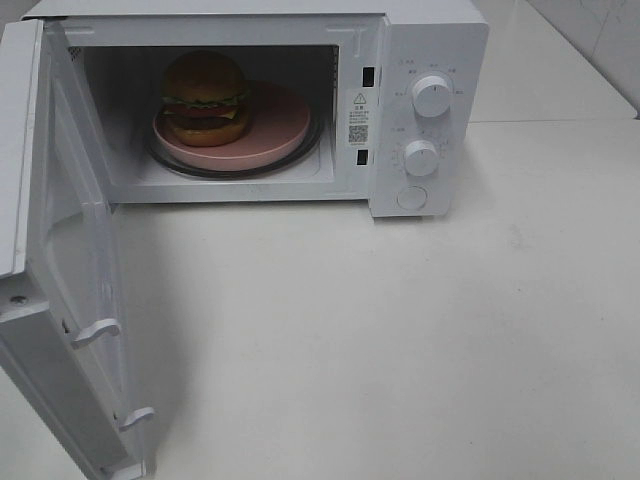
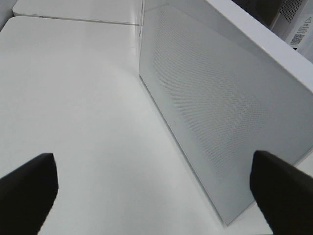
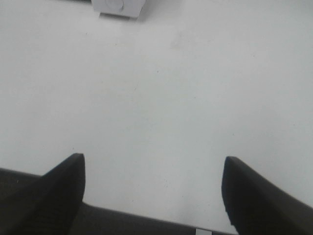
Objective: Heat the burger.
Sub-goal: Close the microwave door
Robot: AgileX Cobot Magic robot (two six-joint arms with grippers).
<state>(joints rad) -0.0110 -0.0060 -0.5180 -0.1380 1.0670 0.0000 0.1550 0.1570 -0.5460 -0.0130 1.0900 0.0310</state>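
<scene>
I find my left gripper with jaws spread wide and nothing between them, above the white table and near the open microwave door; my right gripper is likewise parted, holding nothing, over the same table; farther back, the burger sits on the pink plate inside the microwave, toward the cavity's left.
</scene>
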